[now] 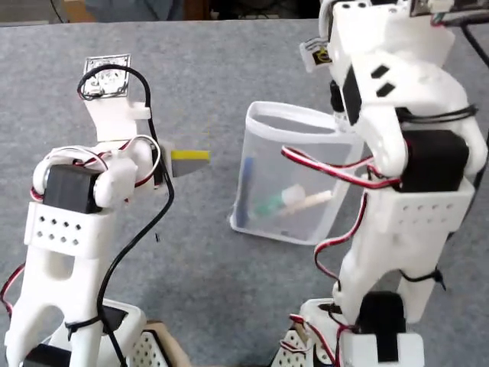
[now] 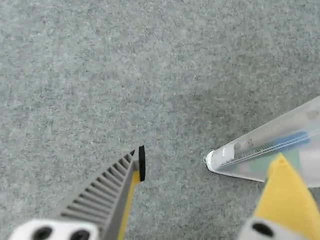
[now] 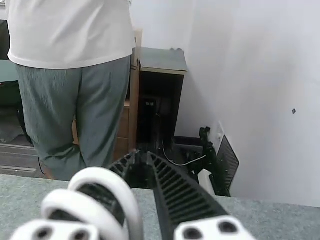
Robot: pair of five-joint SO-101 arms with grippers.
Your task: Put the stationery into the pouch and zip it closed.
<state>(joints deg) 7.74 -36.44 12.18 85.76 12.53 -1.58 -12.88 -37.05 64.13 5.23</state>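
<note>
High view: the pouch (image 1: 294,164) lies on the grey surface (image 1: 206,69), right of centre. Its walls are clear and its mouth (image 1: 294,115) gapes open toward the far edge, so the zip is not yet drawn. Inside I see a blue pen (image 1: 246,189) along the pouch's left wall. A green piece (image 1: 270,204) and a cream piece (image 1: 309,200) lie near the middle, end to end. I cannot tell what those two are.

The left arm (image 1: 69,222) stands at the near left. The left claw (image 1: 187,159) points at the pouch, near it but apart, with bare surface between them. The right arm (image 1: 405,153) rises at the right and covers the pouch's right edge.

Left wrist view: I note the left claw as released, jaws spread wide over the surface. The grey ribbed finger (image 2: 110,187) is on one side and the yellow finger (image 2: 282,195) on the other. A pouch corner lies between the two tips, lower down on the surface. The pen shows blue through the wall beside the yellow finger.

Right wrist view: the right claw (image 3: 140,156) is clenched on itself, jaws meeting at the tips. It is lifted off the surface and aimed at the room past the far edge.
</note>
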